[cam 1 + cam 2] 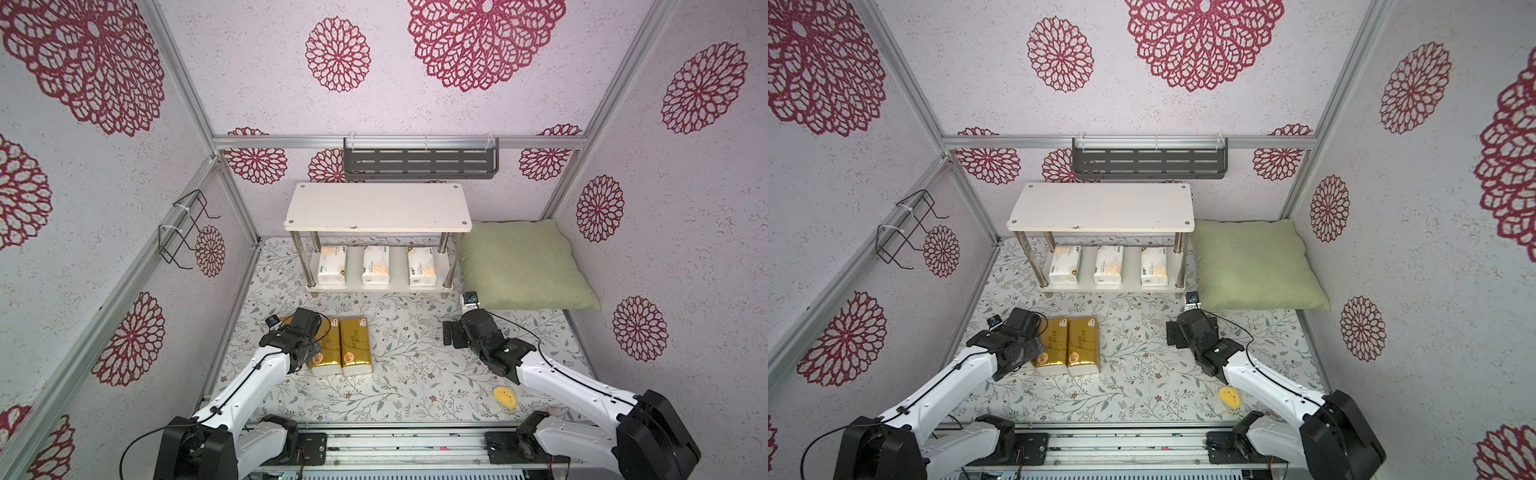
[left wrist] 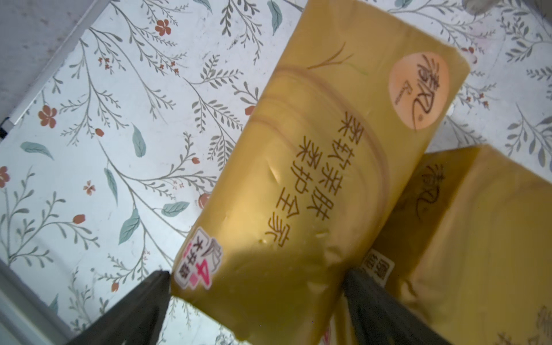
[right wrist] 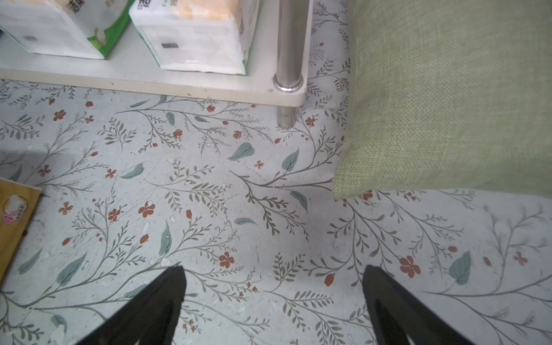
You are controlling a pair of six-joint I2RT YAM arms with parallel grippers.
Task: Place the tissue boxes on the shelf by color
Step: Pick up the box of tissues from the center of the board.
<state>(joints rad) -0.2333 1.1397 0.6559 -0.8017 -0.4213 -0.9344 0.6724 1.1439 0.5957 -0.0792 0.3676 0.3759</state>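
Three white tissue boxes (image 1: 331, 266) (image 1: 376, 266) (image 1: 422, 266) stand side by side on the lower board of the white shelf (image 1: 378, 205). Its top board is bare. Two gold tissue boxes (image 1: 355, 345) (image 1: 328, 345) lie on the floor at front left. My left gripper (image 1: 305, 332) hangs over a third gold one (image 2: 298, 179). In the left wrist view my left gripper (image 2: 257, 277) is open at both of that box's sides, and the box overlaps its neighbour (image 2: 478, 239). My right gripper (image 3: 273, 268) is open over bare floor near the shelf's right front leg (image 3: 288, 44).
A green pillow (image 1: 523, 266) lies right of the shelf, close to the right arm. A small yellow piece (image 1: 505, 397) sits on the floor at front right. A dark grey slotted rack (image 1: 419, 162) hangs on the back wall and a black wire rack (image 1: 183, 226) on the left wall.
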